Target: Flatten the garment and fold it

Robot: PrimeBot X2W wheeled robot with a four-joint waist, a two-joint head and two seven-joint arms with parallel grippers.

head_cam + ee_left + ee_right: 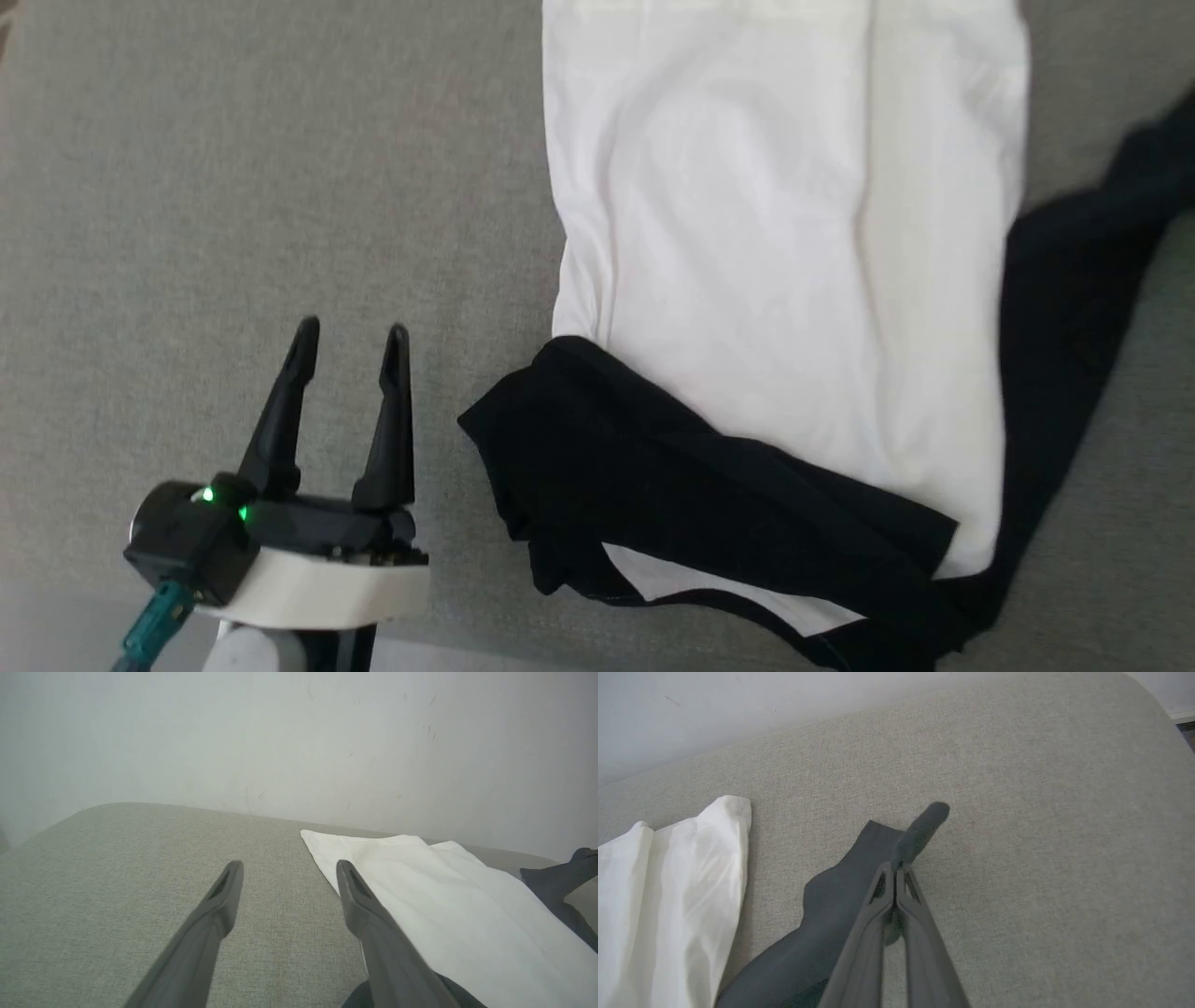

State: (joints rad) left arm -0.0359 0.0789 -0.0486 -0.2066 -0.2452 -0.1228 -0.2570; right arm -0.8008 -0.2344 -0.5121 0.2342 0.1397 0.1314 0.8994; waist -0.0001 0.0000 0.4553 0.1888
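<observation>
The shirt (766, 233) lies spread on a grey cushion (233, 187), with its white body flat and only lightly creased. One black sleeve (700, 485) is folded across the near end of the white body. The other black sleeve (1074, 280) goes out from the shirt on my right side.

My left gripper (350, 331) is on the left of the shirt, above the bare cushion, and it does not touch the cloth. Its two fingers stand wide apart and nothing is between them. In my left wrist view this gripper (289, 868) points along the left edge of the white body (444, 896).

My right gripper (895, 868) is at the sleeve (840, 896) that goes out from the shirt, close to its cuff end. Its fingers are pressed together, with the tips at the edge of this sleeve. I cannot tell if cloth is caught between them. The white body (668, 882) lies apart from these fingers, beyond the sleeve.
</observation>
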